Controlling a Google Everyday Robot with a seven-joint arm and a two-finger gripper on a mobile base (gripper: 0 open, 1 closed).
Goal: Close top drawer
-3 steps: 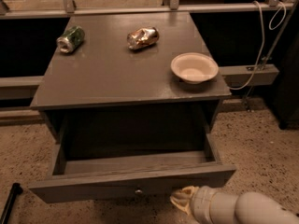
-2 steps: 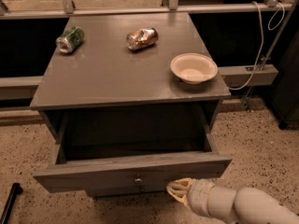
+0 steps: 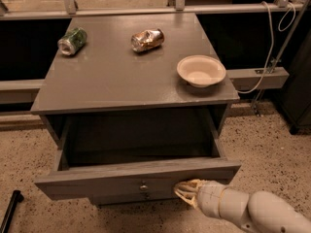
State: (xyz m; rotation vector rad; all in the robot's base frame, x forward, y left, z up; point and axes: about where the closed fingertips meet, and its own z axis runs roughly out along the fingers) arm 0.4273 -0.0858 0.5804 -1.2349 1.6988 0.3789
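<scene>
Top drawer [image 3: 107, 181] of the grey cabinet [image 3: 126, 81] is pulled well out toward the camera. Its inside is dark and in shadow, w/ the side walls and the flat front panel visible. Small round metal knob [image 3: 144, 185] sits at approx. the centre of the front. Gripper [image 3: 183, 191] is at the bottom of the view, right of the knob and at about knob height, tip against or just at the drawer front; actual contact can't be confirmed from this angle. It's closed; it holds nothing visible. The pale, rounded arm [image 3: 252, 212] comes in from the bottom-right corner, angled up and left toward the drawer. On the cabinet top there are 3 items, well apart. A green can [image 3: 72, 41] lies on its side near the back-left. A crushed, bronze-and-silver can [image 3: 147, 40] lies on its side near the back-centre. A shallow off-white bowl [image 3: 201, 71] sits upright near the right edge, closer to the front. Behind the cabinet a metal rail [image 3: 146, 11] runs across, w/ dark space below it on both sides. A white cable [image 3: 265, 47] hangs down at the right, beside a slanted metal post [image 3: 286, 33]. The floor [image 3: 272, 149] is speckled beige, and a black rod [image 3: 10, 208] lies on it at the bottom-left corner.
</scene>
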